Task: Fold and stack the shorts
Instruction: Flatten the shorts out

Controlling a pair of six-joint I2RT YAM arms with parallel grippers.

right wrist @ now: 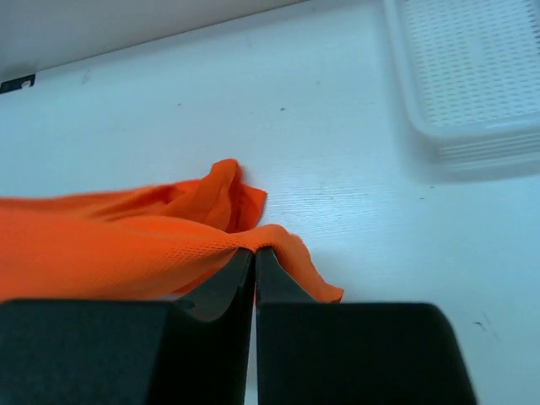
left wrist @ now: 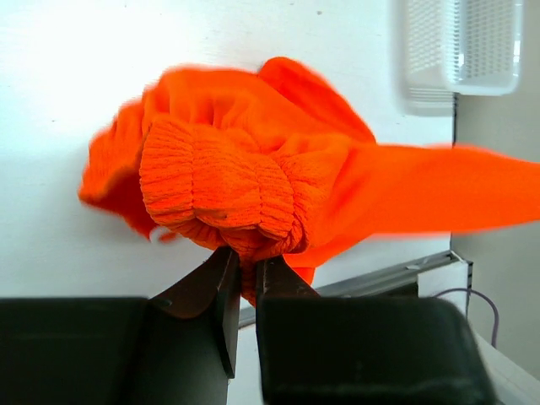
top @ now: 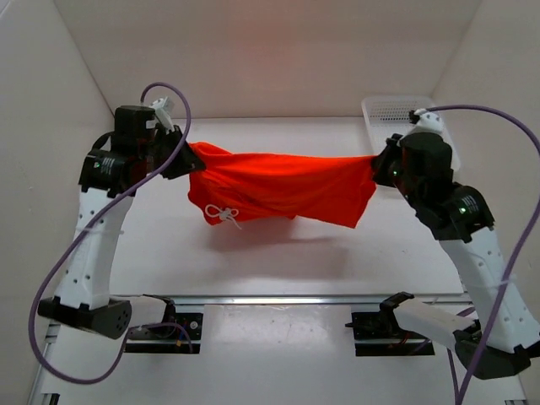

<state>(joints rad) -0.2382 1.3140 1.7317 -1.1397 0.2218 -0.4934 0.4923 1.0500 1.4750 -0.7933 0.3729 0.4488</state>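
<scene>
Two grips: left gripper (left wrist: 245, 263) pinches the bunched waistband (left wrist: 219, 186) at nine o'clock, right gripper (right wrist: 255, 256) nips a thin edge at three. We judge the shorts (top: 283, 190), hanging stretched between them above the table (top: 278, 270), are held so to spread flat for folding.

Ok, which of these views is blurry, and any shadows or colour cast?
Left wrist view: the shorts smear at their left edge and along the stretched right part; the basket looks soft. Right wrist view: the fabric weave nearest the camera is crisp. Top view: the shorts cast a soft shadow on the table and an orange tint on the back wall.
</scene>
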